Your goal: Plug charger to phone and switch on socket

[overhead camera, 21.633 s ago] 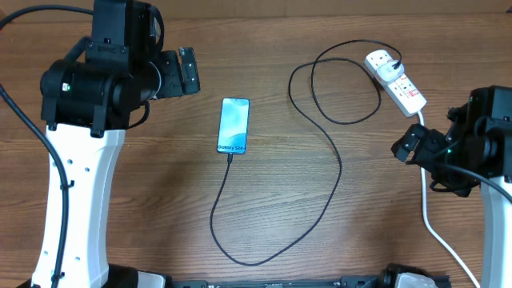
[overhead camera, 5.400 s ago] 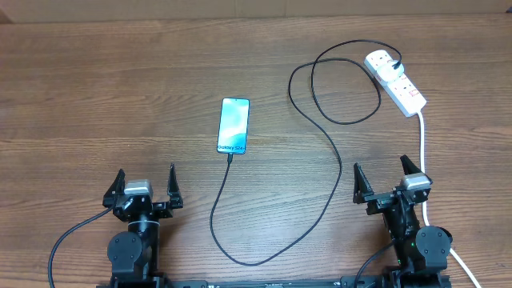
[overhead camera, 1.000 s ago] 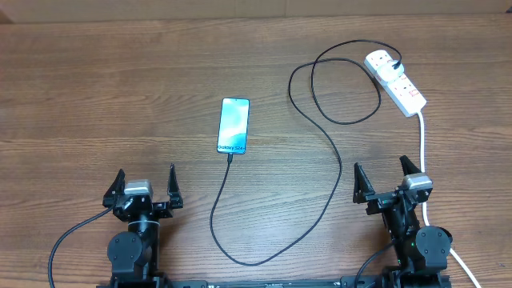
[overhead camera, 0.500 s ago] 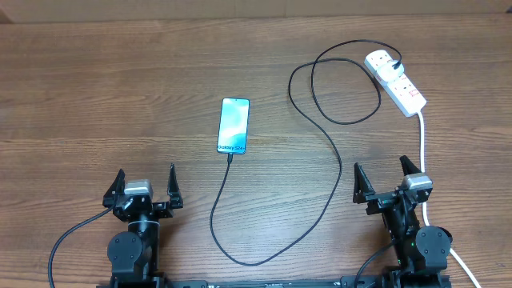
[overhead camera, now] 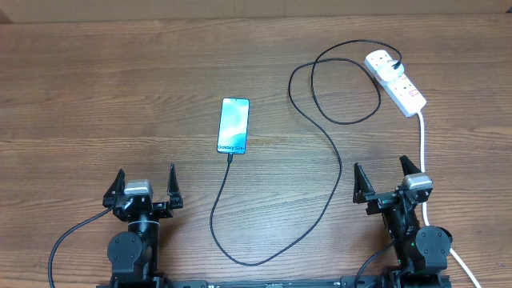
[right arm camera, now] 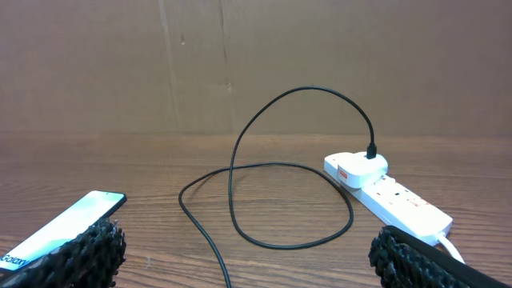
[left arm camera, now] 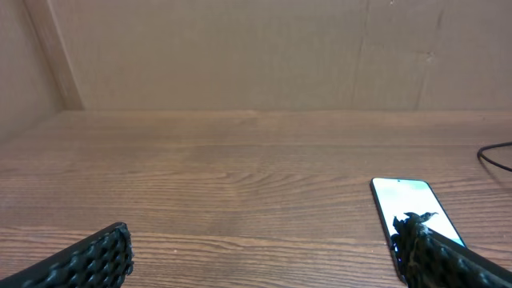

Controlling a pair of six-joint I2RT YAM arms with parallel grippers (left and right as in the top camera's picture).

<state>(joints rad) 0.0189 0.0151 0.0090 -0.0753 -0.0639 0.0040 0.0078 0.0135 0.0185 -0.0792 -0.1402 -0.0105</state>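
Both my arms are now resting folded at the near edge, unlike earlier. Overhead, my left gripper (overhead camera: 146, 178) and right gripper (overhead camera: 381, 170) are gaping wide, empty. The charger (overhead camera: 336, 172) is joining the mid-table phone (overhead camera: 234, 125) to the far-right socket (overhead camera: 398, 84). My left wrist is showing the phone (left arm camera: 412, 210), my right the socket (right arm camera: 396, 196).

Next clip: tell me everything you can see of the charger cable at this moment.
The charger is a long, thin black cable lying slack on the wooden table. Its small tip meets the near short edge of the phone and looks inserted, though it is too small to confirm. From there it sweeps toward the arms, curves back, crosses itself in a loop and ends in a white plug seated at the far end of the socket. Neither the left gripper nor the right gripper touches it.
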